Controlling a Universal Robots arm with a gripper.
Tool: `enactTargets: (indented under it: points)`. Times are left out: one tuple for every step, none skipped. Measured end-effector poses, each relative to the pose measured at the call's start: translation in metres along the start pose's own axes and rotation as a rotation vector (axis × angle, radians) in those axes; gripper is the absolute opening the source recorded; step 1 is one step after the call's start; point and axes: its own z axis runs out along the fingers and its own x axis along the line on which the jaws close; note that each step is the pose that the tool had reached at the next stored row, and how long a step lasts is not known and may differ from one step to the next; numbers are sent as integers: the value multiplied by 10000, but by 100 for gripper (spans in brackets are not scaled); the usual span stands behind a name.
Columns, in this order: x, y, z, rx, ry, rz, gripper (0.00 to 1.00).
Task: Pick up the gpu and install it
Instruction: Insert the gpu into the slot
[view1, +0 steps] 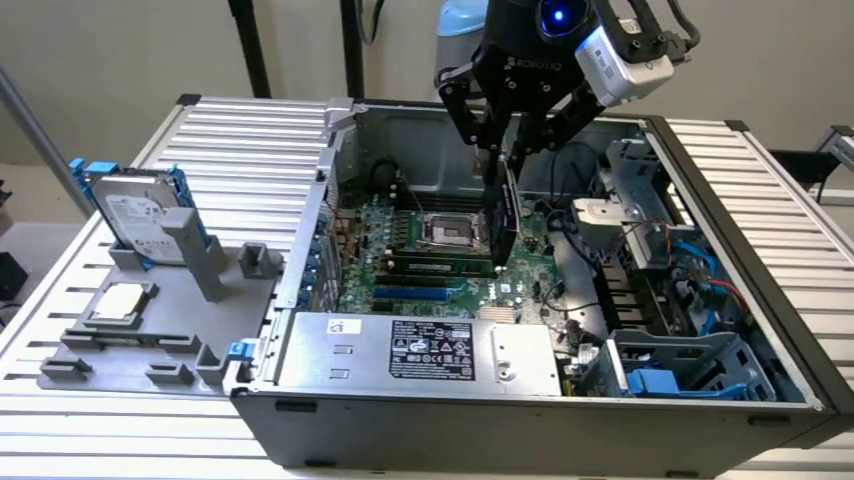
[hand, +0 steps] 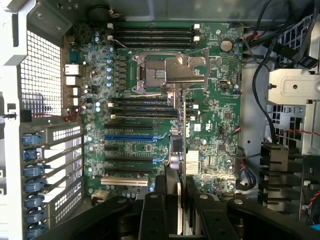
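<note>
1. Gripper (hand: 179, 192) is clamped on the gpu (hand: 178, 150). The card is held edge-on and upright inside the open PC case (view1: 310, 200).
2. Card is hung over the motherboard (hand: 210, 115); slot contact cannot be told.
3. Judgement: card is best kept vertical, with its edge squared to one expansion slot and its bracket end matched to the rear slot openings (hand: 60, 150). Straight descent and even pressure are advised.
4. CPU socket (hand: 170, 70) is close by, so contact is to be avoided.
5. Counted: one gpu, one gripper, one CPU socket, one blue slot (hand: 129, 136), and one hard drive (view1: 134, 205) parked outside on a grey fixture (view1: 134, 340).
</note>
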Motion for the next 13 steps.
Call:
enactTargets:
  points:
    - [0, 0, 0, 0, 0, 0, 27]
    - [0, 0, 0, -1, 0, 0, 27]
    - [-1, 1, 1, 0, 0, -8, 27]
    - [-1, 0, 1, 3, -1, -113, 27]
    - [-2, 1, 3, 6, -2, -292, 27]
    - [-2, 1, 5, 11, -3, -473, 27]
    - [-2, 1, 8, 15, -4, -652, 27]
    - [-3, 1, 11, 20, -5, -833, 27]
    - [-3, 1, 14, 23, -6, -1013, 27]
    - [-2, 1, 18, 25, -8, -1191, 27]
    - [-2, 1, 22, 28, -9, -1377, 27]
    - [-3, 1, 25, 31, -10, -1557, 27]
    - [-3, 1, 29, 34, -11, -1742, 27]
